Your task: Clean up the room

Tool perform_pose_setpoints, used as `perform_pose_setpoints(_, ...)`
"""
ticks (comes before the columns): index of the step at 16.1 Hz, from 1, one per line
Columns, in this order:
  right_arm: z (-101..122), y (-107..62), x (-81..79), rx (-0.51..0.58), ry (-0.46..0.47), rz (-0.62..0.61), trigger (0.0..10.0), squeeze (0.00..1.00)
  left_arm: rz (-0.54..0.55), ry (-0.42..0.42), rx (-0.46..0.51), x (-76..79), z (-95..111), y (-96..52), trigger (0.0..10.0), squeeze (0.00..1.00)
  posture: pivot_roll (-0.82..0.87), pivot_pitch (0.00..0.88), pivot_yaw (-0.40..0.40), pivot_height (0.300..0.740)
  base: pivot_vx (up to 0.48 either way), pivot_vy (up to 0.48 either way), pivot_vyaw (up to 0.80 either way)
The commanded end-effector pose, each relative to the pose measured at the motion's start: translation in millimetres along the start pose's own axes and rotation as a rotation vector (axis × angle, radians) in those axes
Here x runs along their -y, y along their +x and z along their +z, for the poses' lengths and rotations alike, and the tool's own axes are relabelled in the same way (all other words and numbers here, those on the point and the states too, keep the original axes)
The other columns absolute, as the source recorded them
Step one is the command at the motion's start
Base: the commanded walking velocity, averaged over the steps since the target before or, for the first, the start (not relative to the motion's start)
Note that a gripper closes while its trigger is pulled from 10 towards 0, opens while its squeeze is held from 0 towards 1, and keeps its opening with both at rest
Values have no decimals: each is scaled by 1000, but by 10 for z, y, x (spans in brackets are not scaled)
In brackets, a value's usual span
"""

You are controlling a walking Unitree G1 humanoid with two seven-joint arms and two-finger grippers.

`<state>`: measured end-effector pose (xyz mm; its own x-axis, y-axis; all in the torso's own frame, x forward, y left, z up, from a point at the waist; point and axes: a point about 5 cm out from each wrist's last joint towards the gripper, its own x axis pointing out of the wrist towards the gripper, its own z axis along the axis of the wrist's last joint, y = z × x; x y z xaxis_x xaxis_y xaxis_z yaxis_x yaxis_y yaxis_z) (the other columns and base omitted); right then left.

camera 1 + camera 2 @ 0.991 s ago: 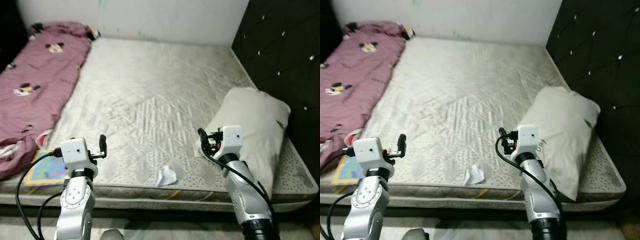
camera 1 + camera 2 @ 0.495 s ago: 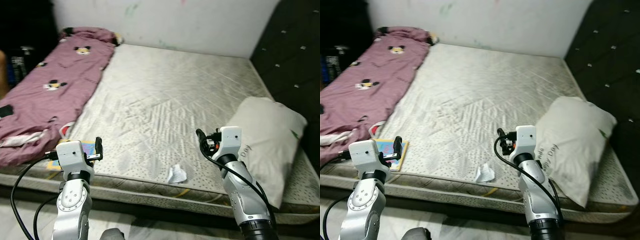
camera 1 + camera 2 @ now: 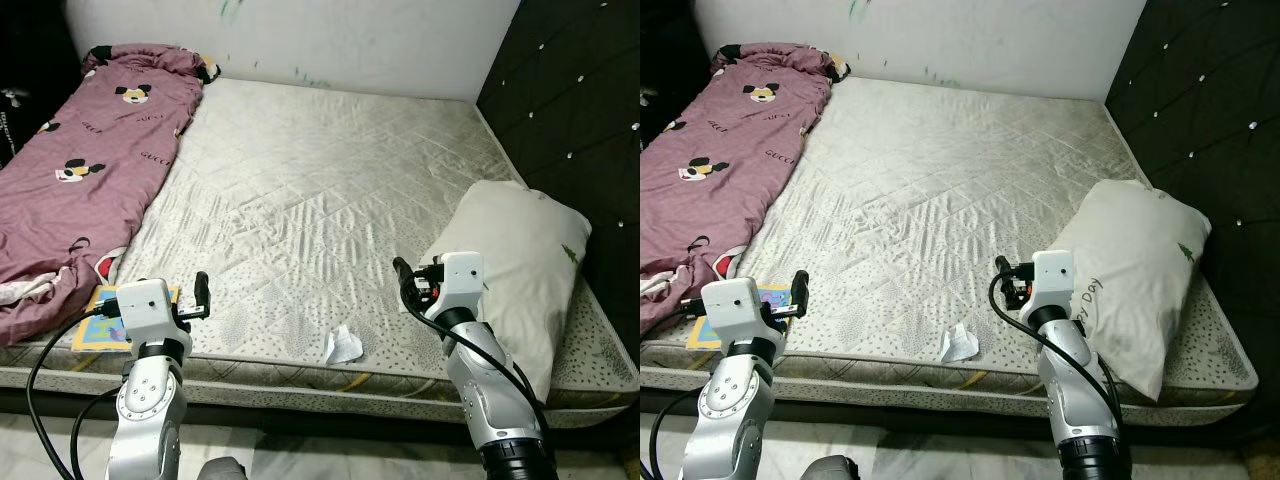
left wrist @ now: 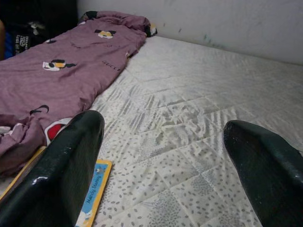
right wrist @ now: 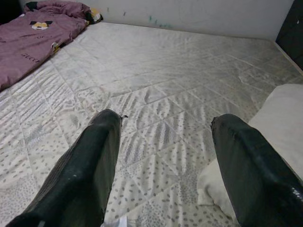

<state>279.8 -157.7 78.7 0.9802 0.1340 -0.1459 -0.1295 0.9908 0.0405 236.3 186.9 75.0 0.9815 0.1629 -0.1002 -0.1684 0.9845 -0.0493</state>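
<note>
Above the near edge of the mattress (image 3: 330,190), the left gripper (image 4: 165,156) hangs with its two black fingers (image 4: 61,170) spread wide and nothing between them; the right gripper (image 5: 163,165) is held likewise, fingers (image 5: 85,170) parted and empty. Both silver arms rise from the bottom of the head views, left arm (image 3: 148,400) and right arm (image 3: 480,380).

Between the two grippers, close to the mattress edge, lies a crumpled white scrap of paper (image 3: 342,346). Just beside the left gripper a colourful flat book (image 3: 95,330) rests on the mattress, next to a mauve blanket (image 3: 75,170) (printed with cartoon mouse heads) that runs along the robot's left side to the wall. Beside the right arm a white pillow (image 3: 515,260) lies against a dark tufted headboard (image 3: 570,100).
</note>
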Motion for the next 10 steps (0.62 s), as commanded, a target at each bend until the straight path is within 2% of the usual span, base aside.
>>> perform_pose_setpoints(1,31,11,36,4,1,-9,10000,0,-4,-6,2,18,9,16,10000,0,-38,0,-64,740,244,0,0)
perform_pose_setpoints(10,31,19,35,5,4,-9,10000,0,-6,-5,1,13,9,25,10000,0,-39,0,-62,740,268,0,0)
